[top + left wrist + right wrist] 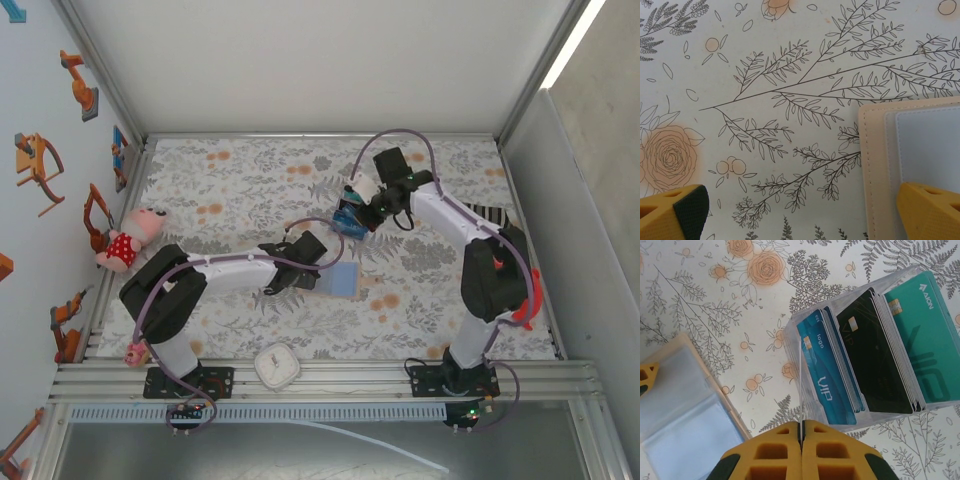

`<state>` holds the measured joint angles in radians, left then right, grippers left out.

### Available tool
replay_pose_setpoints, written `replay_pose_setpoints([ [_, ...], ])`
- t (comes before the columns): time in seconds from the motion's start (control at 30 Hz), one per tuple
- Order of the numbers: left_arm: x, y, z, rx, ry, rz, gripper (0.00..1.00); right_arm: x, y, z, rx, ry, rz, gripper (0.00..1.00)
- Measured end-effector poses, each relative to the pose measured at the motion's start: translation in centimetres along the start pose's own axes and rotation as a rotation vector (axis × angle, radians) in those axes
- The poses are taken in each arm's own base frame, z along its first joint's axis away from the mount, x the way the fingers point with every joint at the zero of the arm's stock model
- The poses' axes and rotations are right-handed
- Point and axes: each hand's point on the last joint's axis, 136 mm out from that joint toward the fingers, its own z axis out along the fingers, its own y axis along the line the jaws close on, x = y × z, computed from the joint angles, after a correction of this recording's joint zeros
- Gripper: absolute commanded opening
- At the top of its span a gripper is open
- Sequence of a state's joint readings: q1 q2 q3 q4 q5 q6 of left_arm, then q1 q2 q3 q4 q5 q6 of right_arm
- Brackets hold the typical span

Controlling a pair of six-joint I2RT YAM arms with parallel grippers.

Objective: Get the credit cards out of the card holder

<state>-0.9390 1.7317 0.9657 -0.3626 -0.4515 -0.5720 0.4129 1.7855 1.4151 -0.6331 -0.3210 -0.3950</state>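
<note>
**Desk:** Where's the card holder [343,281] right now?

**Me:** Mid-table on the floral cloth [790,75], a bit toward my near edge, just off the tip of my left arm. It's lying open and flat, pale blue-grey inside facing up, tan stitched border round it.

**Desk:** Which way does it run?

**Me:** On the right wrist camera I see two clear pockets one after the other, so the long axis follows that line, slanting from upper left to lower right in that picture. From above it sits roughly square to the table edges. My left arm covers its left part, so I can't give you the full outline.

**Desk:** Left gripper [802,215]?

**Me:** Spread wide, gripping nothing. One yellow finger is over the holder's tan edge and the other over bare cloth.

**Desk:** And the right gripper [801,437]?

**Me:** Clamped tight, fingertips together, right at the clear card box [875,347], which stands beyond the holder and apart from it. Blue, black and teal cards stand in it. A thin pale edge rises from between the fingertips. Whether that's a card or the box wall, I can't tell.
</note>
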Motion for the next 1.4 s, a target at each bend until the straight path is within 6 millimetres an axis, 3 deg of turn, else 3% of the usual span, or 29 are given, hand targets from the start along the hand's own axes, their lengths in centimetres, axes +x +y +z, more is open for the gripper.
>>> replay_pose_setpoints([
  [0.53, -0.2, -0.2, 0.0, 0.005, -0.001, -0.002, 0.97, -1.3, -1.9, 2.8, -0.008, 0.019, -0.065, 0.0],
  [0.83, -0.1, -0.3, 0.0, 0.006, 0.001, 0.001, 0.97, -0.8, -2.1, 4.2, -0.033, 0.048, -0.077, 0.0],
  [1.4, 0.0, -0.3, 0.0, 0.004, 0.008, 0.005, 0.97, 0.5, -1.4, 5.2, -0.101, 0.117, -0.086, 0.02],
])
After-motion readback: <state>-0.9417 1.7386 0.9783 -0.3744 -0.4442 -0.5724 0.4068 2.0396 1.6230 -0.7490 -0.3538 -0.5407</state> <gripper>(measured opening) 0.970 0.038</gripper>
